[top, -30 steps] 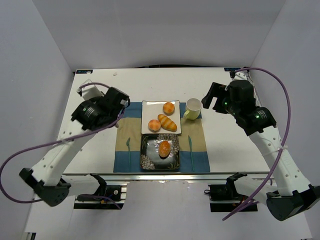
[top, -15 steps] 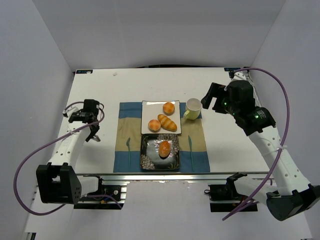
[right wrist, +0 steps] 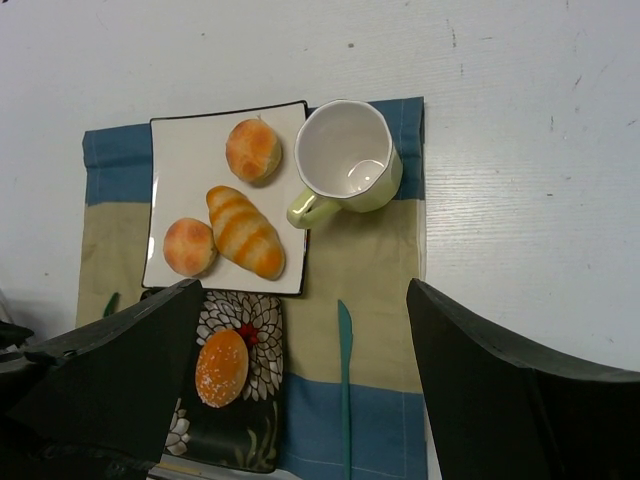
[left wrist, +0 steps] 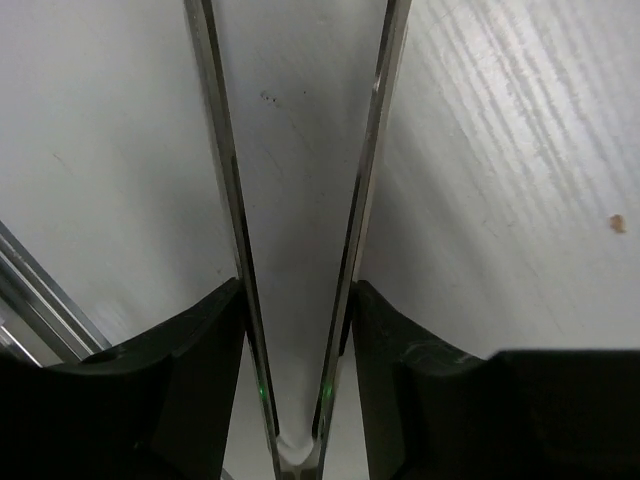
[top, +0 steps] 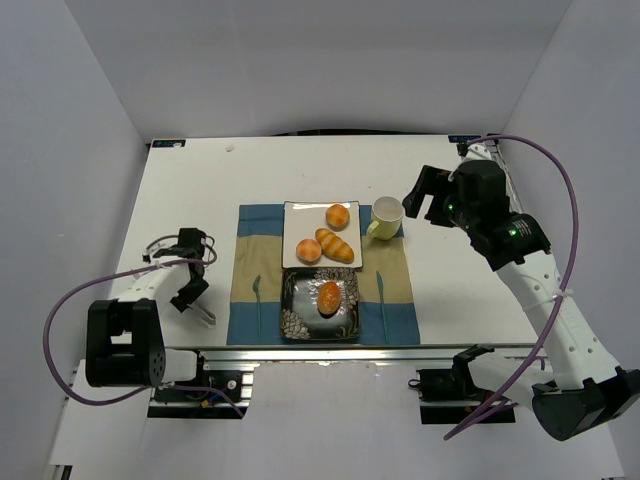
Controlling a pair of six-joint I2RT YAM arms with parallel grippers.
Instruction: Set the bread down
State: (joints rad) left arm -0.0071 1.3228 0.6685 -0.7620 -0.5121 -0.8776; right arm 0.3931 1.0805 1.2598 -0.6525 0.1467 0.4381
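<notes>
Left jaws, seen from the top camera, point down at the desk (top: 200,180) just left of the placemat (top: 398,270), at the end of the folded left arm (top: 122,340); from up here we cannot tell their gap. The right arm (top: 515,240) hangs raised over the far right of the desk, near the mug (top: 387,212). The bread (top: 329,296) lies on the dark flowered plate (top: 295,325) at the near middle of the placemat, well apart from both arms. Right up against that plate on its far side is the white plate (top: 298,218), bearing two round buns (top: 338,215) and a ridged roll (top: 335,245).

From the left wrist we see the left jaws spread apart: two black fingers holding a pair of metal tongs (left wrist: 225,200), with only bare desk between the tongs' thin arms.

From the right wrist we look down between the right jaws, whose dark fingers (right wrist: 110,380) stand wide apart at the lower corners with nothing in their grasp. Below lie the bread (right wrist: 222,368) on its dark flowered plate (right wrist: 255,400), the white plate (right wrist: 185,170), and the upright, empty mug (right wrist: 347,160). A teal utensil (right wrist: 344,370) lies on the placemat just right of the dark plate.
</notes>
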